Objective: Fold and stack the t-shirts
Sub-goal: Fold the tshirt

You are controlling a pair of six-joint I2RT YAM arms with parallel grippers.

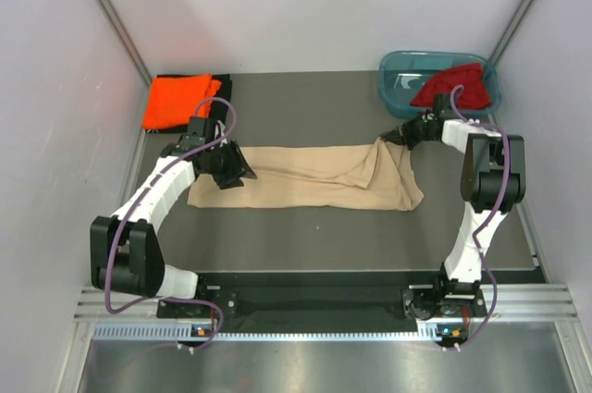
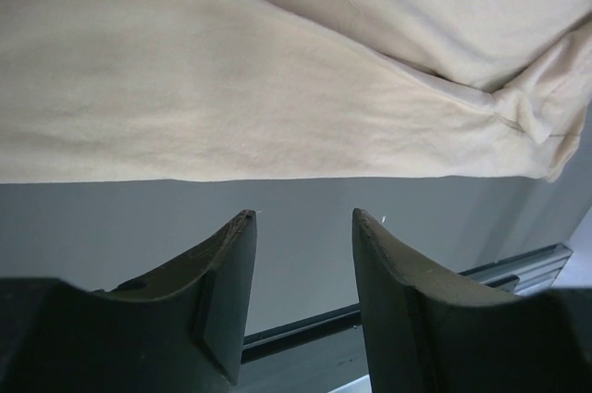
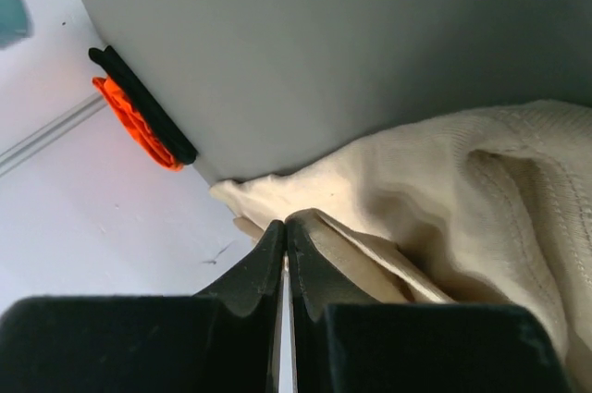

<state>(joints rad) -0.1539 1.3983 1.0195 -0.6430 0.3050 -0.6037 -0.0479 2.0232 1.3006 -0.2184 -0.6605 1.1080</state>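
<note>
Soft, even light from above fills the overhead view; the pale walls (image 1: 305, 5) are bright, and shadows under the arms (image 1: 166, 180) on the grey counter (image 1: 305, 227) are faint. In the wrist views the beige t-shirt (image 2: 231, 88) is well lit and fairly sharp, while the near claw fingers (image 3: 250, 282) sit dark and blurred

Dark grey worktop (image 1: 305, 227) with a matte surface, teal plastic tub (image 1: 396, 79) at its far right corner, plain white walls (image 1: 314, 5) on three sides, metal rail (image 1: 324, 330) along the near edge.
</note>
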